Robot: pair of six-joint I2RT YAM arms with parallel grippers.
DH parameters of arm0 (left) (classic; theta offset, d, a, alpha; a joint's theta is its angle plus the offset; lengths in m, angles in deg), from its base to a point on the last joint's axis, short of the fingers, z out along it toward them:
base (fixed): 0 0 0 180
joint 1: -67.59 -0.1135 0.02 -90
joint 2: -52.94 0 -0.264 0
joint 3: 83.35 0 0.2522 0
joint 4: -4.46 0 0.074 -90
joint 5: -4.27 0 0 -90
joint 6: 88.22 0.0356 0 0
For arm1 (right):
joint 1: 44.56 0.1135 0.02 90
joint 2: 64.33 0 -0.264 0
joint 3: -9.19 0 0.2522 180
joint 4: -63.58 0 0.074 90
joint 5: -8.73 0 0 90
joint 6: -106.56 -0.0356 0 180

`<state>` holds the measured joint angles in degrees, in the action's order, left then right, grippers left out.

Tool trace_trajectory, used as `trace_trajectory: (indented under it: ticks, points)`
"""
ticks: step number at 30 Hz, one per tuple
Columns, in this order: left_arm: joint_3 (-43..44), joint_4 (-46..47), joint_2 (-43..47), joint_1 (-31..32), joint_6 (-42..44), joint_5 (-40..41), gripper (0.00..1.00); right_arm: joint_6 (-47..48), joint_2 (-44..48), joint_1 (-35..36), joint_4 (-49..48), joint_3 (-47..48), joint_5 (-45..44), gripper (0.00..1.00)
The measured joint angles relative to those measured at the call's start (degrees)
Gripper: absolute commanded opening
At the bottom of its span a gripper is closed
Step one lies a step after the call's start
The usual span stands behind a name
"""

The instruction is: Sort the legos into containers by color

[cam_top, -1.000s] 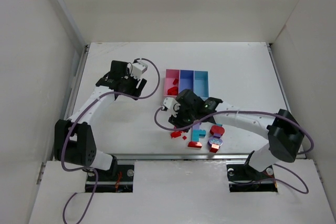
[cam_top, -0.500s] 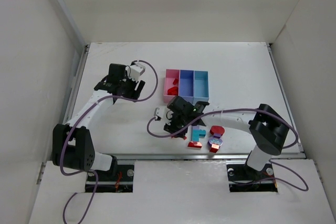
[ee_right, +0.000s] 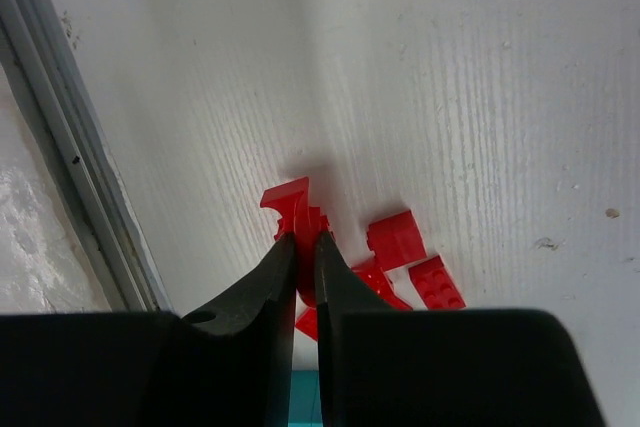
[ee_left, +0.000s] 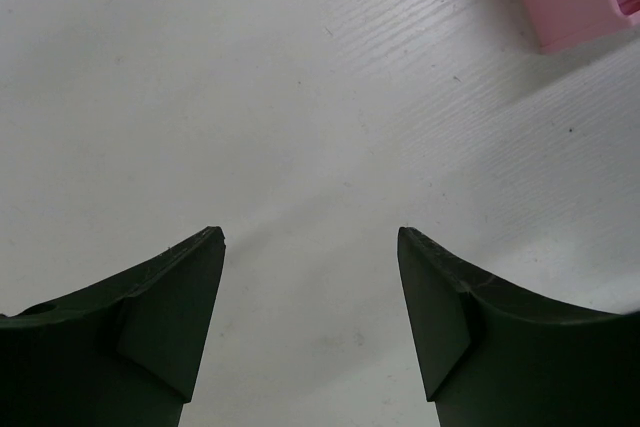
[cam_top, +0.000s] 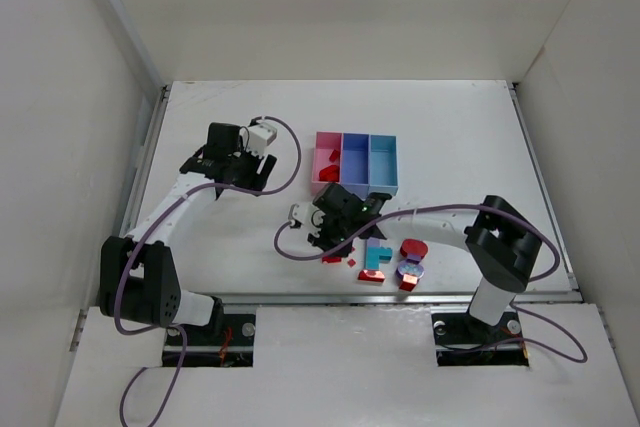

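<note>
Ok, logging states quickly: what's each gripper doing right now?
Left gripper: open, holding nothing.
Right gripper: closed on a red lego.

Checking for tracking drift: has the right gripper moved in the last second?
Yes. The right gripper slid left and away from the containers, and now pinches a red brick.

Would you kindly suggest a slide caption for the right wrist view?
Right arm's jaws pinching a curved red lego among loose red legos on the white table.
</note>
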<state>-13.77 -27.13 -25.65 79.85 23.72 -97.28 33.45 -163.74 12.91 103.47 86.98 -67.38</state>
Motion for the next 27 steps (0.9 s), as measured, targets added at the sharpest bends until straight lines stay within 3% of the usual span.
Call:
trace_trajectory:
  ticks: [12,17,19,27]
  points:
    - [0.0,-2.4,0.1,0.0,3.0,-3.5,0.62,-3.0,3.3,-2.3,1.4,8.5,1.1,0.00]
    - [0.5,-4.0,0.0,0.0,4.3,-5.0,0.62,-13.8,8.0,-16.5,-7.8,8.3,15.5,0.00]
    - [0.8,-4.2,-0.2,0.0,4.6,-5.2,0.62,-19.1,7.8,-21.7,-11.5,9.8,17.0,0.00]
    - [1.8,-3.5,-3.3,0.9,3.4,-2.3,0.62,-35.9,1.4,-21.4,-18.0,18.0,1.3,0.00]
